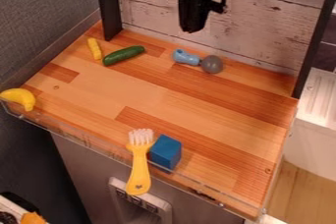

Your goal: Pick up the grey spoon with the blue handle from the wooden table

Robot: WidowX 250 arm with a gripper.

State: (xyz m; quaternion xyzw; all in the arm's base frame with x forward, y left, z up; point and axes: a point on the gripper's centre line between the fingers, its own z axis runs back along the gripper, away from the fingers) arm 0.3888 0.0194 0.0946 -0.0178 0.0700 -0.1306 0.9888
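The arm is cut off above; how far the black pincer [192, 27] is spread, I cannot tell. Nearest, by the wooden tabletop's [177, 102] back edge, lies a pale-blue, round-ended grey toy [186, 58] – then a green plastic cucumber [123, 55]; a yellow-handled, white-bristled brush [138, 171] crosses the front edge.

Falls bright and fairly even over the table [177, 95], apparently from above. Leaves a side of the blue block [166, 152] darker, with a soft, faint shadow close by. Glints in small pale streaks along the clear rim [78, 142]. Shines brightly off the white ledge [318, 100] at the right. Dims heavily toward the lower left, and shows the claw [191, 30] almost as a silhouette.
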